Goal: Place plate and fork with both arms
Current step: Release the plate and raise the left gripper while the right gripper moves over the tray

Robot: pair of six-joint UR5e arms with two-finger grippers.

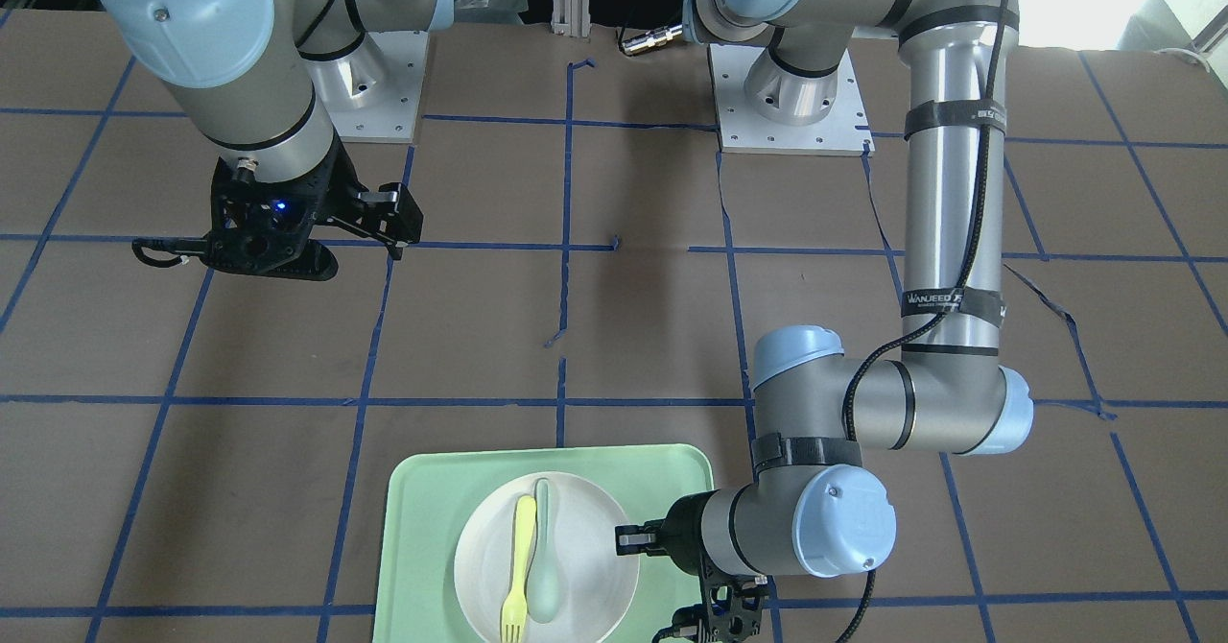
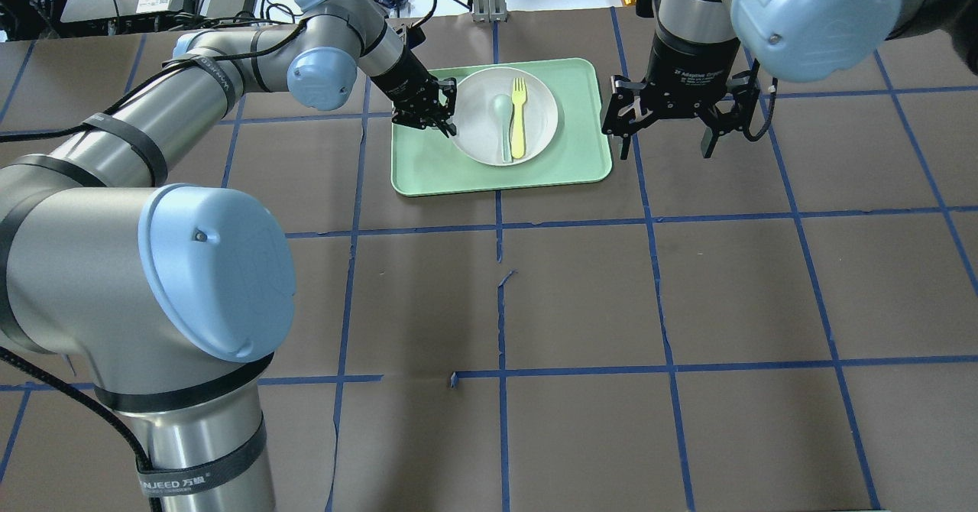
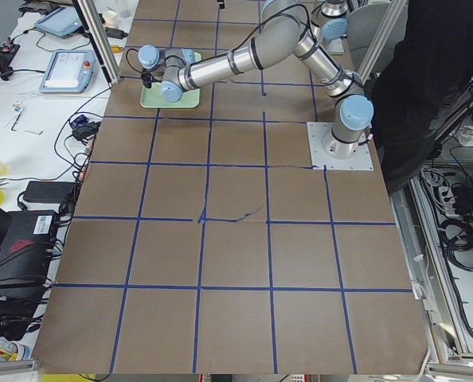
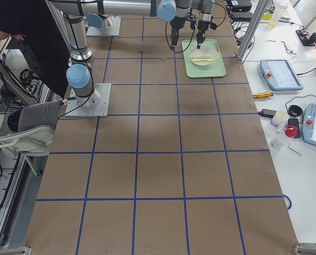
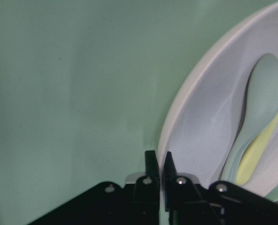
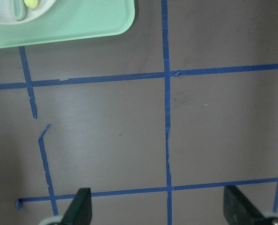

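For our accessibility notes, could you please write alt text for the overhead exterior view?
The left gripper is nearly closed at the rim of the plate, which sits on a mint-green tray with the fork and a spoon lying side by side in it. The right gripper hangs open over the table beside the tray.

Brown table point(image 2: 581, 290) gridded with blue tape carries a mint-green tray point(image 2: 428, 168).

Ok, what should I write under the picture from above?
Left gripper is nearly closed at the rim of the plate on the green tray; right gripper hangs open nearby.
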